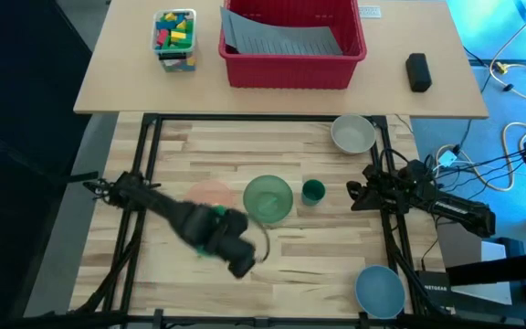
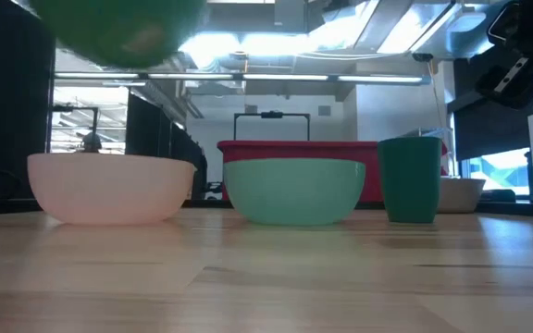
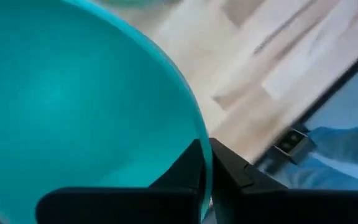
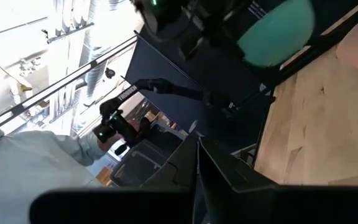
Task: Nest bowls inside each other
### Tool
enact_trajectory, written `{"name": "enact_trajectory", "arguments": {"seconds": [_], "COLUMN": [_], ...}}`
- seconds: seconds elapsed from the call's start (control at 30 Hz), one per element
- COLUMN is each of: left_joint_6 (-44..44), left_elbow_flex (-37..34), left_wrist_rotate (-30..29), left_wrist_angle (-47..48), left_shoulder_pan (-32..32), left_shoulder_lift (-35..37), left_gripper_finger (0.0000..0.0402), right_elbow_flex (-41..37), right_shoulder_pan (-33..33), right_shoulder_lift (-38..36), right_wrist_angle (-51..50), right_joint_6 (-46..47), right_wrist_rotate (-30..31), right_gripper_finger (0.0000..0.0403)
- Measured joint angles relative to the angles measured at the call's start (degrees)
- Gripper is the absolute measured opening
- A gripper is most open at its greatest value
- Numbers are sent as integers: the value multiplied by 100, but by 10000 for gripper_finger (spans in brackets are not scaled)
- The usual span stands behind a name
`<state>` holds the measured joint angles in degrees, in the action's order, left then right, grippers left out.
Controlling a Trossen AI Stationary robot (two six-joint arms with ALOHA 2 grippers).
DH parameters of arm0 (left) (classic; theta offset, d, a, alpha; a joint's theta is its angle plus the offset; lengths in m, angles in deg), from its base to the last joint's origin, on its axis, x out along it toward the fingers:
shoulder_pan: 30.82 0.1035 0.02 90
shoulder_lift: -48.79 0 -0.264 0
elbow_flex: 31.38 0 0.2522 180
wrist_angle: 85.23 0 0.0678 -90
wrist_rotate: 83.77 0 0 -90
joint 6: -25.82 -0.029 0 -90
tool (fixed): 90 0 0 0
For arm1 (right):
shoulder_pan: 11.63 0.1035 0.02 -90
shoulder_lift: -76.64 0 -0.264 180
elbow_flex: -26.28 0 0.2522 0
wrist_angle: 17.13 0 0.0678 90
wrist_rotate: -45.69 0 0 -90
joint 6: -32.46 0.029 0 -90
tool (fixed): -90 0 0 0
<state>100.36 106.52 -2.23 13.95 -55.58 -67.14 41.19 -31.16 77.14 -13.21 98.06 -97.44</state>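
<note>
A teal bowl hangs in the air at the table's near left, with my left gripper shut on it. In the low view the teal bowl floats high above a pale pink bowl. A pale green bowl and a small dark green cup stand mid-table. There is a grey-white bowl at the far right and a light blue bowl at the near right. My right gripper waits shut by the table's right edge, with nothing in it. My left gripper pinches the teal bowl's rim, with one finger inside the bowl and the other outside its wall. The fingers come at it steeply from above. The bowl hangs lifted clear of the table, its underside showing well above the pink bowl.
A red bin, a box of coloured blocks and a black object stand on the far table. Bare wood lies between the pale green bowl and the light blue bowl. A person stands at the table's near side.
</note>
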Motion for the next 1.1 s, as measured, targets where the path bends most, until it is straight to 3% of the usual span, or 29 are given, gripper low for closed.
{"name": "enact_trajectory", "arguments": {"seconds": [0.4, 0.53, 0.8, 1.1], "left_joint_6": [-3573, -4779, -7132, -9741], "left_elbow_flex": [80, -29, -54, -486], "left_wrist_rotate": [176, 225, 277, 251], "left_wrist_angle": [460, 462, 435, 9], "left_shoulder_pan": [1558, 1912, 2230, 2156], "left_shoulder_lift": [69, 67, 67, 5], "left_gripper_finger": [0, 0, 0, 0], "right_elbow_flex": [0, 0, 0, 0], "right_shoulder_pan": [0, 0, 0, 1], "right_shoulder_lift": [0, 0, 0, 0], "right_wrist_angle": [26, 24, -23, -26], "right_joint_6": [-8, -6, -322, -732], "right_wrist_rotate": [181, 514, 1731, 2633], "right_gripper_finger": [0, 0, 0, 0]}}
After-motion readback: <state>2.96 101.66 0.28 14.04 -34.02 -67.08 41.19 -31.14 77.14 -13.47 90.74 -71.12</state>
